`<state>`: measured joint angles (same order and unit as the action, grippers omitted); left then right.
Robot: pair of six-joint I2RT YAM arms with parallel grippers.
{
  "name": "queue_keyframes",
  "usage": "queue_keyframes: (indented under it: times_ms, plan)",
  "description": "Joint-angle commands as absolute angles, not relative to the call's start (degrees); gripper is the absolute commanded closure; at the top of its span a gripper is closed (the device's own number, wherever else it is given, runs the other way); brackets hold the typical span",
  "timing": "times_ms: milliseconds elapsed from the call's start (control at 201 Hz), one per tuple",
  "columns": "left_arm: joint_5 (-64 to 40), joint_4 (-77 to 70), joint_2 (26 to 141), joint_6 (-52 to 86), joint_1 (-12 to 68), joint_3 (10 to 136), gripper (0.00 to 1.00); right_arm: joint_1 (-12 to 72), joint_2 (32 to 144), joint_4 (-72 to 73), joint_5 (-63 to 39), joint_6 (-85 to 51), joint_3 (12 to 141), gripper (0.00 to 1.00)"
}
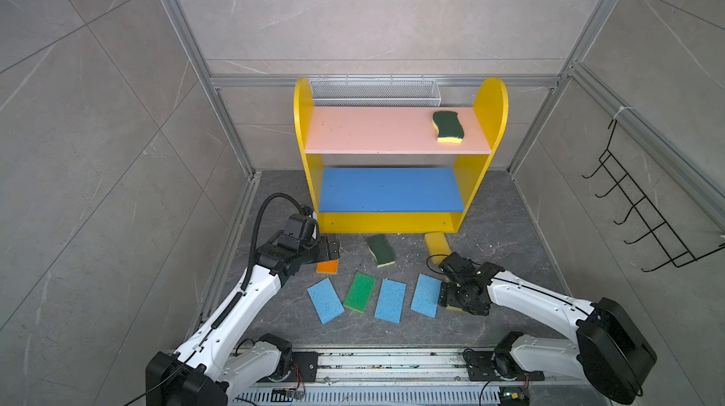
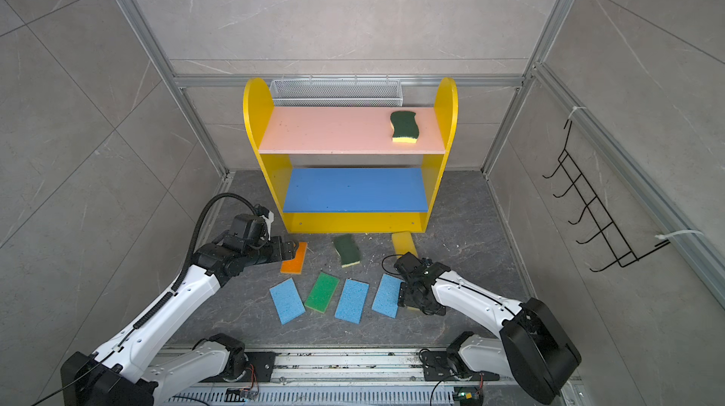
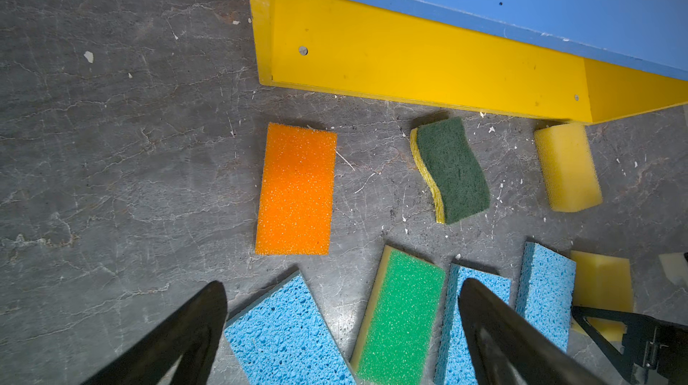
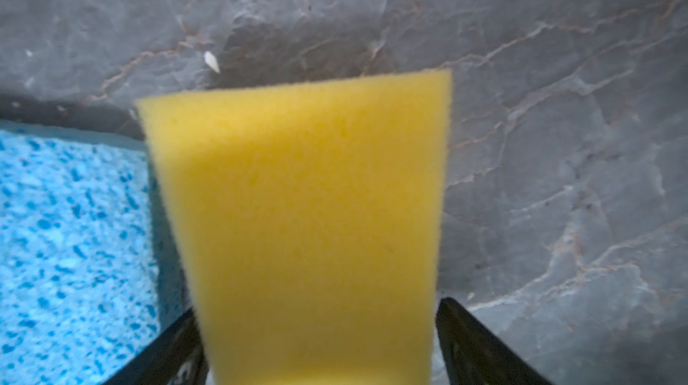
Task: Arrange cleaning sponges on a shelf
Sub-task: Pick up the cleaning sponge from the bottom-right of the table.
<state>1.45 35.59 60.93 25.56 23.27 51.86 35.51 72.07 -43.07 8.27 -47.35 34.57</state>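
The shelf (image 1: 392,223) stands at the back; one wavy dark-green sponge (image 1: 448,126) lies on its pink board. On the floor before it lie an orange sponge (image 3: 296,189), another wavy green sponge (image 3: 452,171), a yellow sponge (image 3: 567,167), a bright green sponge (image 1: 359,291) and three light blue sponges (image 1: 390,300). My left gripper (image 1: 331,251) hovers open over the orange sponge's near end, holding nothing. My right gripper (image 4: 318,307) is low at the floor, jaws wide on either side of a second yellow sponge (image 4: 309,215), beside the rightmost blue one.
A white wire mesh basket (image 1: 374,92) hangs behind the shelf. A black hook rack (image 1: 643,211) is on the right wall. Aluminium frame posts edge the floor, the arms' rail (image 1: 392,364) runs along the front, and foam crumbs are scattered about.
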Motion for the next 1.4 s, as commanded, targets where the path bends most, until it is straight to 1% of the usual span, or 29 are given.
queue_keyframes:
  times_ms: [0, 149, 304, 448, 777, 1085, 1399]
  plan:
    - [2.54, 35.79, 59.50, 26.10, 23.55, 52.09, 0.00, 35.81, 73.01, -43.87, 9.90, -48.36, 35.36, 0.11]
    - [2.90, 35.87, 59.49, 26.02, 23.57, 52.03, 0.00, 35.76, 73.66, -42.46, 9.49, -48.16, 34.68, 0.17]
    - [3.42, 35.90, 60.58, 25.77, 23.55, 52.63, 0.00, 35.76, 74.01, -42.25, 9.09, -48.08, 34.82, 0.30]
    - [2.73, 35.55, 61.44, 25.59, 23.55, 53.83, 0.00, 36.15, 73.01, -42.73, 7.21, -46.94, 36.66, 0.36]
    - [2.81, 35.97, 60.99, 24.04, 23.55, 55.68, 0.00, 40.47, 67.04, -49.05, 10.48, -48.65, 43.25, 0.39]
    - [4.00, 37.35, 61.23, 21.43, 23.55, 59.36, 0.00, 47.86, 70.95, -56.17, 17.67, -46.86, 62.31, 0.40]
    - [5.24, 38.93, 59.69, 19.74, 23.55, 59.60, 0.00, 50.47, 77.64, -58.82, 20.50, -38.65, 82.32, 0.40]
